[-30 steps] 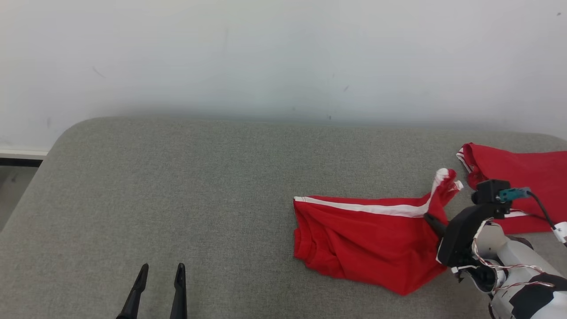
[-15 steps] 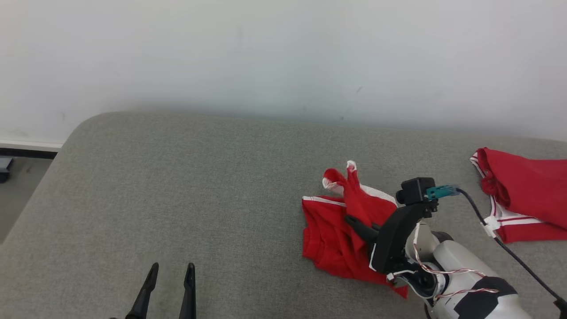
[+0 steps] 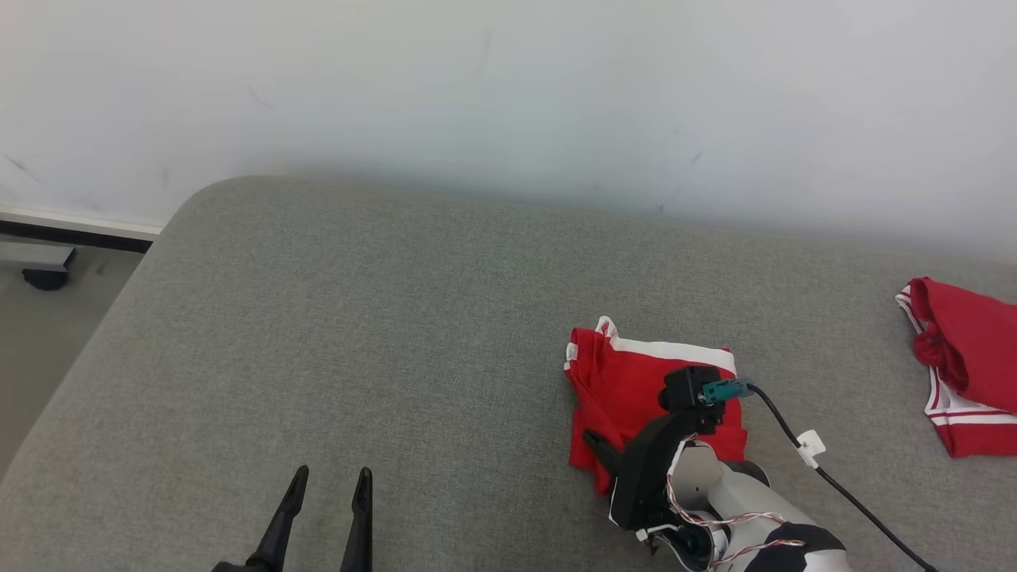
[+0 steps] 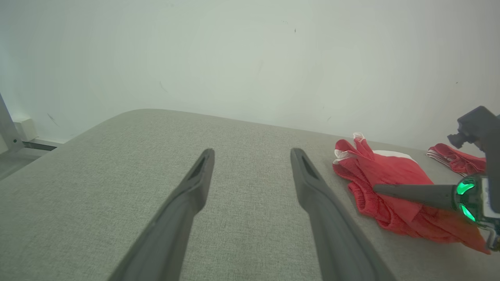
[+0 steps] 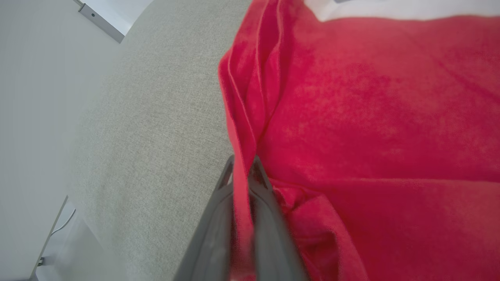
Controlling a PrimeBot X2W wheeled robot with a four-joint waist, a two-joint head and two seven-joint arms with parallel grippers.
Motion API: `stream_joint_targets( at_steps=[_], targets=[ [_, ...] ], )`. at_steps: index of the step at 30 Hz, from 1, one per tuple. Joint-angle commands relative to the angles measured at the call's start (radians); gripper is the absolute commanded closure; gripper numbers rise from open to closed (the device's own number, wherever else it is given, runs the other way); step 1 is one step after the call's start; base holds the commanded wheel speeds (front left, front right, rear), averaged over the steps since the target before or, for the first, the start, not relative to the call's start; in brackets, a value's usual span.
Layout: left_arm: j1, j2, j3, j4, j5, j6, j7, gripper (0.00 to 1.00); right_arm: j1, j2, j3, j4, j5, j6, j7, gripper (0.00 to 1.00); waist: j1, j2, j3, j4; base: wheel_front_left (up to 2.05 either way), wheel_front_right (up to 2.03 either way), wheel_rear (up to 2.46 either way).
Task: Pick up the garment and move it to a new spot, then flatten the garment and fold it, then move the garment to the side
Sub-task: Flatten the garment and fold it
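Far to the left of the garment (image 3: pixel 636 381), past the rounded corner of the bench (image 3: pixel 357 318), a strip of floor (image 3: pixel 48 334) shows below a dark skirting line (image 3: pixel 71 237), with a small dark foot (image 3: pixel 45 278) of some fitting standing on it. Closer to the garment, but well apart from it on its left, the left claw (image 3: pixel 332 473) points across bare grey cloth. Its two dark fingers are spread wide with nothing between them, as the left wrist view (image 4: pixel 253 152) shows plainly.

The garment itself is red with a white band along its far edge. It lies on the bench in a folded, rumpled bundle, with a pale wall (image 3: pixel 508 79) rising behind it. In the left wrist view the garment (image 4: pixel 390 171) lies on the bench with its layers loosely stacked.

At the garment's near left corner the right claw (image 3: pixel 592 438) comes in from the near side. Its fingers are pressed together and pinch a fold of the red cloth. In the right wrist view a strip of the garment (image 5: pixel 371 97) runs between the two fingers of the right claw (image 5: pixel 243 160).

Over the garment's right part sits the wrist's teal plug (image 3: pixel 723 390), from which a black cable (image 3: pixel 842 485) with a white tag (image 3: pixel 808 449) trails away to the garment's right. Well to the right of the garment lies a second red piece (image 3: pixel 965 357) with white stripes, at the frame's edge.
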State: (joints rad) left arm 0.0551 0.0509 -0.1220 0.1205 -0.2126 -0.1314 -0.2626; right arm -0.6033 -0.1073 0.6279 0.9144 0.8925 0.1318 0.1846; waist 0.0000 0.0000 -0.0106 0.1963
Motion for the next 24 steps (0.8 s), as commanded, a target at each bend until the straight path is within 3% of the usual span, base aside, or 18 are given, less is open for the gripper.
stream_joint_targets(
  at_steps=[1, 2, 3, 10, 16, 24],
  targets=[
    [-0.012, -0.001, -0.001, 0.002, 0.002, 0.002, -0.003, 0.0, -0.008, 0.01, 0.007, 0.015, -0.009, -0.002, -0.014, 1.0, 0.0, 0.0, 0.003, 0.007, 0.0, 0.0, 0.0],
    [-0.013, -0.001, -0.002, 0.003, 0.002, 0.002, -0.003, 0.0, -0.012, 0.014, 0.01, 0.025, -0.011, -0.002, -0.026, 0.05, 0.0, 0.0, 0.003, 0.008, 0.0, 0.0, 0.0],
    [-0.014, -0.001, -0.001, 0.004, 0.002, 0.002, -0.003, 0.0, -0.013, 0.017, 0.013, 0.035, -0.013, -0.002, -0.037, 0.0, 0.0, 0.0, 0.003, 0.008, 0.0, 0.0, 0.0],
    [0.008, -0.001, 0.021, 0.006, 0.012, 0.003, -0.003, 0.0, -0.03, -0.018, 0.026, -0.017, 0.006, -0.002, -0.14, 0.0, 0.0, 0.0, -0.011, -0.014, 0.0, 0.0, 0.0],
    [0.022, -0.001, 0.036, -0.001, 0.018, 0.004, -0.003, 0.0, 0.002, -0.112, 0.007, -0.103, 0.031, -0.002, -0.245, 0.0, 0.0, 0.0, -0.022, -0.035, 0.0, 0.0, 0.0],
    [0.034, -0.001, 0.063, -0.008, 0.036, 0.004, -0.003, 0.0, 0.064, -0.215, -0.051, -0.137, -0.056, -0.002, -0.433, 0.0, 0.0, 0.0, -0.026, -0.057, 0.0, 0.0, 0.0]
  ],
)
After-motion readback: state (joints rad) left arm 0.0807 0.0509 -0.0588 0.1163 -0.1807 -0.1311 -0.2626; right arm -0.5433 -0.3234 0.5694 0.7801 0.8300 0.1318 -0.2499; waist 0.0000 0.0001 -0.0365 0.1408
